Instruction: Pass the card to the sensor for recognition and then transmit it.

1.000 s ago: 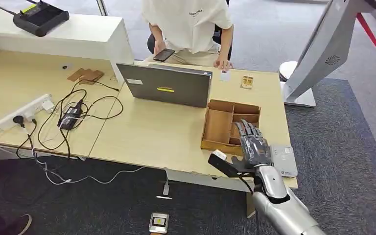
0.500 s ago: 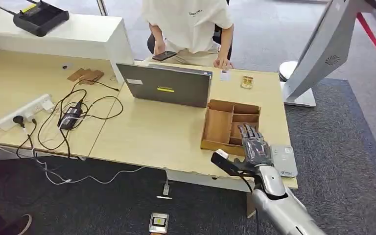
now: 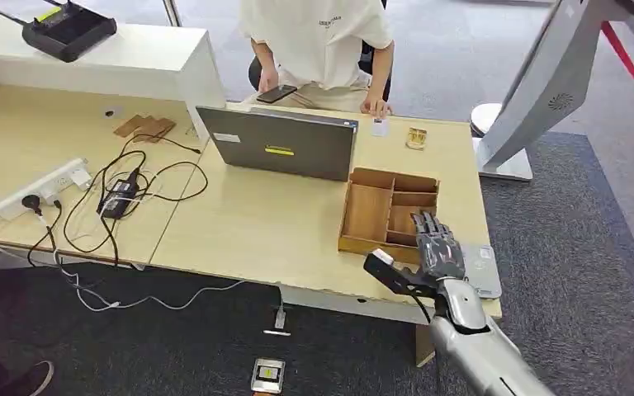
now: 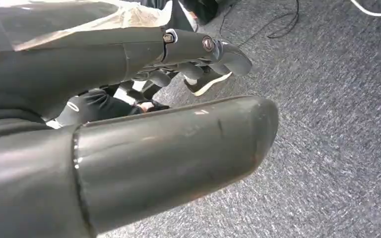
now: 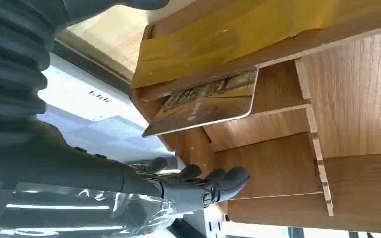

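Since the earlier frames the right hand (image 3: 438, 246) has slid toward the robot's right and nearer the table (image 3: 264, 223) edge, so it now hangs over the near right corner of the wooden tray (image 3: 369, 211) and covers more of the grey sensor (image 3: 484, 272) lying just beside that tray. Its fingers are extended and apart, and nothing sits between them. In the right wrist view the card (image 5: 203, 103), with a gold patterned face, leans tilted in a small compartment at the tray's corner, apart from the fingers (image 5: 225, 178). Small dark print on the sensor's pale top is too blurred to read there. The laptop (image 3: 279, 142) carries a yellow sticker and a white label, both illegible. A person (image 3: 318, 41) sits behind the table, cut off by the picture's upper edge, with faint unreadable lettering on the shirt. The left hand (image 4: 129, 148) hangs over grey carpet, its thumb and fingers lying straight and holding nothing.
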Motion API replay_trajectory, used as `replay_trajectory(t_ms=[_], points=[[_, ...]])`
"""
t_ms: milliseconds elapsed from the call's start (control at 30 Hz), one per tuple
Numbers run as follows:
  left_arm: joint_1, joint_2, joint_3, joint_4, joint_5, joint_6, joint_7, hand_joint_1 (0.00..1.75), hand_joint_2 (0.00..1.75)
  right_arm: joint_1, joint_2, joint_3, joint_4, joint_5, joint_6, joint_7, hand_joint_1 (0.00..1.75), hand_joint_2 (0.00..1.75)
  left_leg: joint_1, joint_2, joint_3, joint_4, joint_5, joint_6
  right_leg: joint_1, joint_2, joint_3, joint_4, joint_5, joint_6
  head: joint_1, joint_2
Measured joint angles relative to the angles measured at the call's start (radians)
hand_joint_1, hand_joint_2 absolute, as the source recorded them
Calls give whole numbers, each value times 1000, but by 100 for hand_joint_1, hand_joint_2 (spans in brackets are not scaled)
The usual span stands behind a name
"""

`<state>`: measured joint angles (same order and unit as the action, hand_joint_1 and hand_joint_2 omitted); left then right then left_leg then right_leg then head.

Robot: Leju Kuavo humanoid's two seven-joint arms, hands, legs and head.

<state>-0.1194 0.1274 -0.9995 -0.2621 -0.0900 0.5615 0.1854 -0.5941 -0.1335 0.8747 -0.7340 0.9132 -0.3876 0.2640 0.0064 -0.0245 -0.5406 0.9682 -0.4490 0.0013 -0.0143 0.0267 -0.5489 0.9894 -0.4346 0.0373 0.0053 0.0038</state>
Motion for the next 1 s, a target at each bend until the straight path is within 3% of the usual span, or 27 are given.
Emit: replay_trajectory(t_ms=[1000], points=[[-4,0,0,0,10,0,-9,0,0,-32,24,3,7,-14,6,-11,0,175,0,0,0,0,0,0,0,0,0,0,0,0,0,0]])
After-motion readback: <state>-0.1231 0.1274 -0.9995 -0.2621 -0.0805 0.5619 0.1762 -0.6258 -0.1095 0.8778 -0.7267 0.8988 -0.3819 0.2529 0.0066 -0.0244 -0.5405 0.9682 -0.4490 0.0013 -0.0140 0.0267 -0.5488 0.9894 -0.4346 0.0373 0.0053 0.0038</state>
